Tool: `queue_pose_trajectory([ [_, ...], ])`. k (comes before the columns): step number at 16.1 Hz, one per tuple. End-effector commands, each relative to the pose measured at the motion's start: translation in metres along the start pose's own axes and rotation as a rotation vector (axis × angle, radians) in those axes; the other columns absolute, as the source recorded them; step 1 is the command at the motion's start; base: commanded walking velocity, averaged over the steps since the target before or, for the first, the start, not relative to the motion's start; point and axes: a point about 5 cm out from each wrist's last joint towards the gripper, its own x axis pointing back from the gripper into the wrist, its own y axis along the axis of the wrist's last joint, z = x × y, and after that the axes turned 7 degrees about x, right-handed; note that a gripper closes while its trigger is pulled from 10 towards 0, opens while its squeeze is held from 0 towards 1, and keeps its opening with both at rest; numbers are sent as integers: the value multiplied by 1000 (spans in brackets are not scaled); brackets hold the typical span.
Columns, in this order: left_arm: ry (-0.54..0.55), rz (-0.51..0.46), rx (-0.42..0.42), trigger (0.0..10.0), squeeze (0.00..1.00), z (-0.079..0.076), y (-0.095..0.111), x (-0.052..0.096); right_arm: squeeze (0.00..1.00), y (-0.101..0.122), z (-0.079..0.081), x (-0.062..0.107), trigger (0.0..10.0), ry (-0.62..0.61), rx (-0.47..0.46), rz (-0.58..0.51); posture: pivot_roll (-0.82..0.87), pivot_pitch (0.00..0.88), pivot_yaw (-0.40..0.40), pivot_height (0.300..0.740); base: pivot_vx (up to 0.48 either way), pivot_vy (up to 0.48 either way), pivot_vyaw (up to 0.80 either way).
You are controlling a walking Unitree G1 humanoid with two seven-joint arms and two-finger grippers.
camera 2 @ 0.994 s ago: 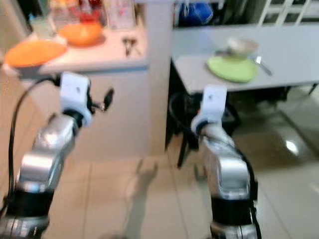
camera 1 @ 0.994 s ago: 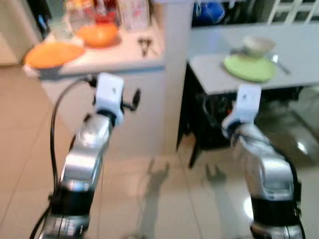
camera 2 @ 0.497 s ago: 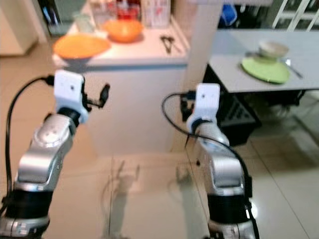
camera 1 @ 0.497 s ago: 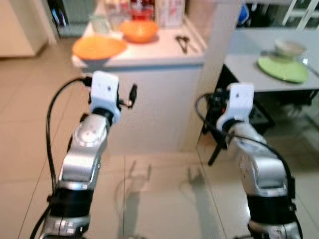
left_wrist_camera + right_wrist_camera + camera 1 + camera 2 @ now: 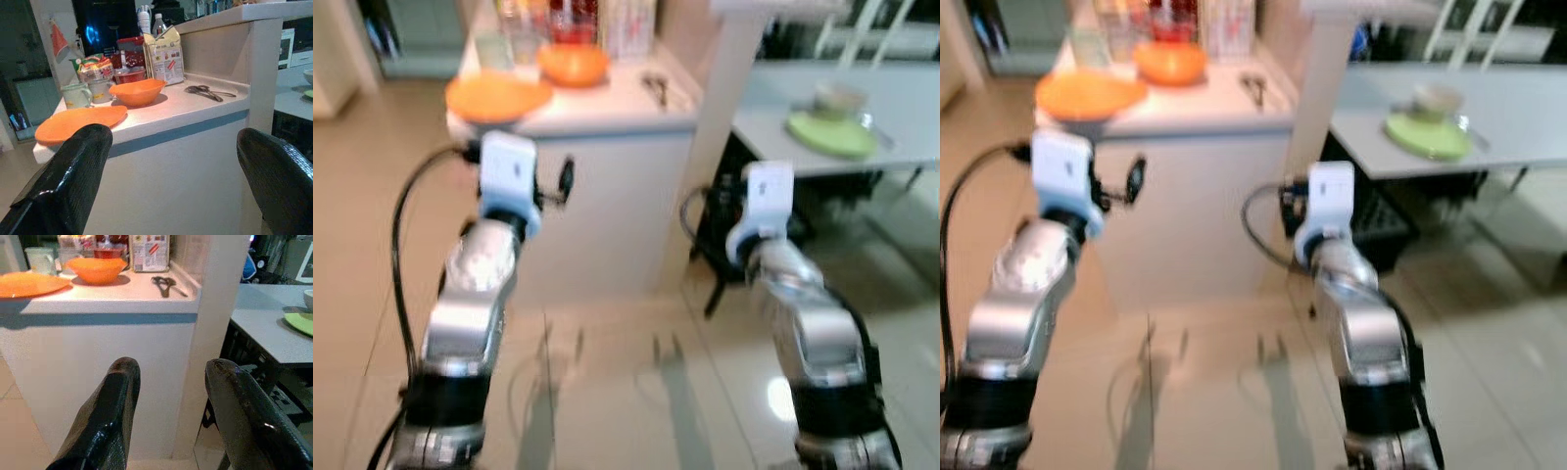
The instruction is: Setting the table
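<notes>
An orange plate (image 5: 499, 96) and an orange bowl (image 5: 574, 64) sit on a white counter (image 5: 607, 186) ahead of me, with black scissors (image 5: 656, 88) near its right end. To the right, a grey table (image 5: 773, 108) carries a green plate (image 5: 826, 132) with a pale bowl (image 5: 837, 98) on it. Both arms are raised in front of the counter, short of it. My left gripper (image 5: 173, 142) is open and holds nothing, facing the orange plate (image 5: 80, 122) and bowl (image 5: 137, 91). My right gripper (image 5: 171, 369) is open and holds nothing, facing the counter's right corner.
Mugs (image 5: 76, 94), a carton (image 5: 166, 56), jars and a bottle crowd the back of the counter. A pillar (image 5: 729, 98) rises at the counter's right end. Dark chairs or crates (image 5: 734, 215) stand under the table. Glossy beige tile floor (image 5: 607, 372) lies between me and the counter.
The whole view has shifted as the camera moved, bringing the counter more squarely ahead. Both arms keep the same raised pose, and nothing was taken or let go.
</notes>
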Motion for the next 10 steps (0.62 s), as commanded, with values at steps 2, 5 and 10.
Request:
queue_pose_trajectory([
  [2,-32,-26,-1,10000,0,-6,7,-3,0,-4,-6,-1,10000,-19,5,9,80,0,-20,740,392,0,447],
  [5,-30,-24,-3,10000,0,-6,6,-4,0,-5,-8,-1,10000,-30,3,7,77,0,-13,740,394,0,444],
  [10,-24,-21,-6,10000,0,-4,7,-5,0,-5,-6,-3,10000,-11,14,0,80,0,-12,740,396,0,519],
])
